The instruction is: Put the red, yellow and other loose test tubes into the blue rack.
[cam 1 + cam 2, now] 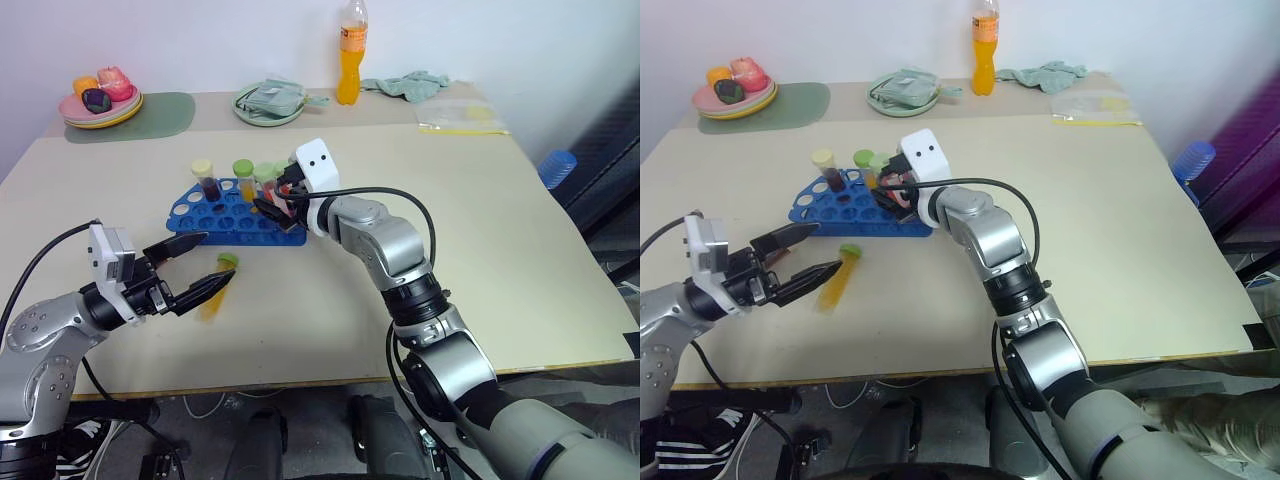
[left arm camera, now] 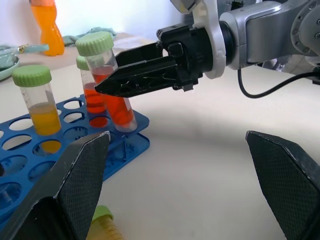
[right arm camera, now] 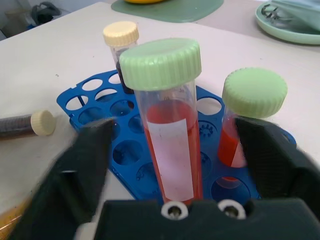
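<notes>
The blue rack (image 1: pixel 228 218) lies left of centre on the table. In it stand a dark tube with a cream cap (image 1: pixel 205 178), a yellow tube (image 1: pixel 243 178) and a red tube (image 3: pixel 250 120), both green-capped. My right gripper (image 3: pixel 175 127) is at the rack's right end, its fingers open on either side of another red tube (image 3: pixel 167 145) without touching it. A yellow tube with a green cap (image 1: pixel 217 288) lies on the table at the tips of my open left gripper (image 1: pixel 205 265). A dark tube with a cream cap (image 3: pixel 30 124) lies beside the rack.
At the back stand an orange bottle (image 1: pixel 350 60), a green plate with a cloth (image 1: pixel 268 103), stacked plates of toy food (image 1: pixel 100 100) on a green mat (image 1: pixel 160 115), a green rag (image 1: pixel 410 85) and a plastic bag (image 1: pixel 462 118).
</notes>
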